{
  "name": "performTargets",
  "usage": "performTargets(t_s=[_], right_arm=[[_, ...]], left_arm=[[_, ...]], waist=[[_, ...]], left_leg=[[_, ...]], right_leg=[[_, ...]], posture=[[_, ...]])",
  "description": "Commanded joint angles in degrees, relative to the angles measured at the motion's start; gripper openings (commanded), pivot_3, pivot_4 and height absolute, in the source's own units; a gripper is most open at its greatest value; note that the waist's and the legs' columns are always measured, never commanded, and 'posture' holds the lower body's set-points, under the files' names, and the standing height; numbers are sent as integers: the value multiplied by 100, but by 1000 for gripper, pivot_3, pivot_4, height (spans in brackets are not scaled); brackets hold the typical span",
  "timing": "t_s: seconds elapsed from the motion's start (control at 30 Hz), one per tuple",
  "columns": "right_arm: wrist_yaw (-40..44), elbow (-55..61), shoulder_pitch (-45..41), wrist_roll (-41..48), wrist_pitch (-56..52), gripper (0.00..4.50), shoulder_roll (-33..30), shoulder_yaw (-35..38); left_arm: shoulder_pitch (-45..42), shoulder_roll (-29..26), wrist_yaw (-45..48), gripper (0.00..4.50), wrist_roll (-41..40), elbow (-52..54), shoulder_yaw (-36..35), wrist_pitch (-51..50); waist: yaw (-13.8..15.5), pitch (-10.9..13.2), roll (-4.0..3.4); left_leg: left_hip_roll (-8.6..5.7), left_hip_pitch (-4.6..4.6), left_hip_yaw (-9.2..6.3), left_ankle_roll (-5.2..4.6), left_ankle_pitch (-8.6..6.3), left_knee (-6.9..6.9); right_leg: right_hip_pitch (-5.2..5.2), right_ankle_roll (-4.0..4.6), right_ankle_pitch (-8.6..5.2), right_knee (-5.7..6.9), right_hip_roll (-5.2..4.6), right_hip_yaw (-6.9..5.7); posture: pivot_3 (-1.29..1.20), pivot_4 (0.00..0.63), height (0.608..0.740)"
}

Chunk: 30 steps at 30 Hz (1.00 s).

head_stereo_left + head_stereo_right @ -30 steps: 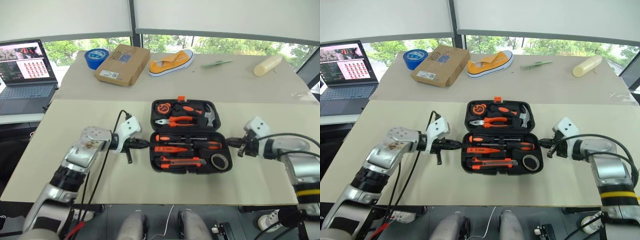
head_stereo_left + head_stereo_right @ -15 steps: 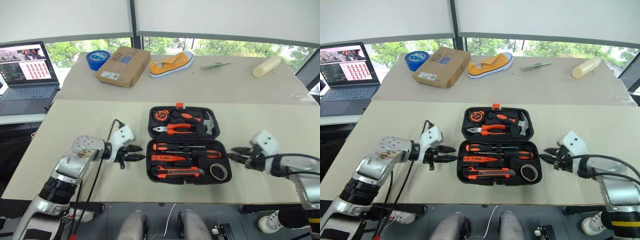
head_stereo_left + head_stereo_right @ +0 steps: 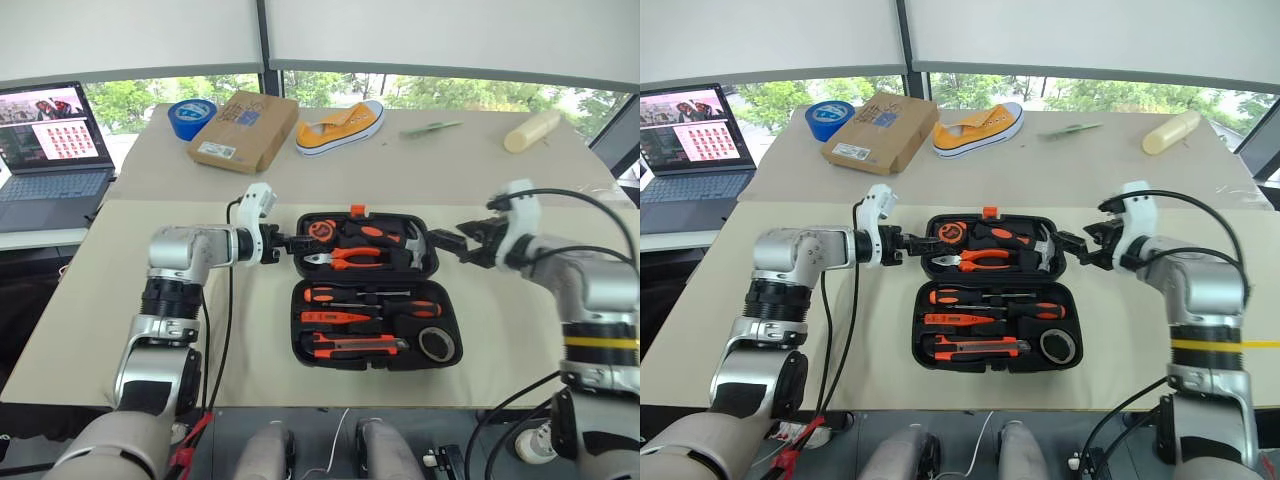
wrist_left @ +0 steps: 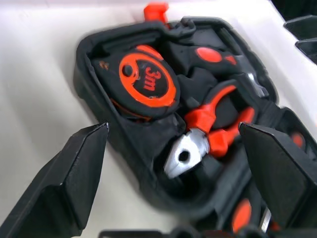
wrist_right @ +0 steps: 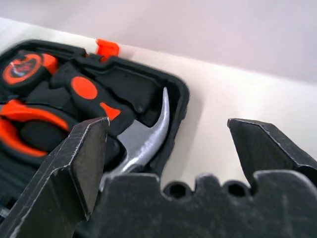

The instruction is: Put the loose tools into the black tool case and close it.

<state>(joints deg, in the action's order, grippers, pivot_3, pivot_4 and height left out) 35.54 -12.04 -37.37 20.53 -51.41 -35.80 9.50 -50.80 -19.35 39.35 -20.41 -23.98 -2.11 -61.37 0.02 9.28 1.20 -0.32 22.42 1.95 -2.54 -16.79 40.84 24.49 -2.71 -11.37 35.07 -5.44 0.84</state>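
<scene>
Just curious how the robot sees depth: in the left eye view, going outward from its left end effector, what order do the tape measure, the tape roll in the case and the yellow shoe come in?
1. Tape measure, right beside the left end effector, in the case's far half.
2. Tape roll, in the case's near right corner.
3. Yellow shoe, on the far table.

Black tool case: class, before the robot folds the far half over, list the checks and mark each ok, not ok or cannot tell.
1. Screwdrivers, utility knife, tape roll lie in the black tool case: ok.
2. Tools seated flush: cannot tell.
3. Left gripper open beside the far half: ok.
4. Right gripper open beside it: ok.
5. Orange latch unobstructed: ok.
</scene>
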Motion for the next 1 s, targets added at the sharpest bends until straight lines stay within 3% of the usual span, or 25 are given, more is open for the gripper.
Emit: performTargets(t_s=[0.03,0.1,0.43,0.47,0.73,1.0], right_arm=[[-194,-348,-274,-132,105,4240,46,-16],[-247,-498,-319,-184,130,3762,98,-46],[-214,-231,-69,-178,71,312,193,-194],[-213,-195,-54,-168,56,29,204,-188],[-76,-10,9,-194,49,29,132,-331],[-222,57,-364,-169,801,29,338,-67]], left_arm=[[-203,96,-285,4245,101,-339,-75,261],[-214,127,-316,3779,111,-430,-64,363],[-15,196,-297,145,-29,-180,-64,264],[4,190,-299,0,-43,-154,-64,246],[157,139,-112,0,-98,187,67,285],[246,278,51,0,-64,857,94,1357]], waist=[[-2,0,0],[-8,0,0],[15,-2,-2],[14,-2,-2],[-7,-2,-2],[-25,-1,-1]], left_leg=[[2,2,-1,1,1,-1],[6,4,-2,3,2,0],[5,0,-3,6,3,0],[5,0,-3,6,3,0],[7,-4,-3,6,3,-2],[7,2,-1,9,4,-4]], right_leg=[[2,0,0,0,-3,0],[4,0,0,1,-5,-1],[-2,-1,0,6,-14,0],[-2,-1,0,6,-14,0],[-4,-1,0,5,-12,0],[3,-1,1,4,-14,2]], posture=[[0,150,735],[0,150,735],[0,150,735],[0,150,735],[0,150,735],[0,150,735]])
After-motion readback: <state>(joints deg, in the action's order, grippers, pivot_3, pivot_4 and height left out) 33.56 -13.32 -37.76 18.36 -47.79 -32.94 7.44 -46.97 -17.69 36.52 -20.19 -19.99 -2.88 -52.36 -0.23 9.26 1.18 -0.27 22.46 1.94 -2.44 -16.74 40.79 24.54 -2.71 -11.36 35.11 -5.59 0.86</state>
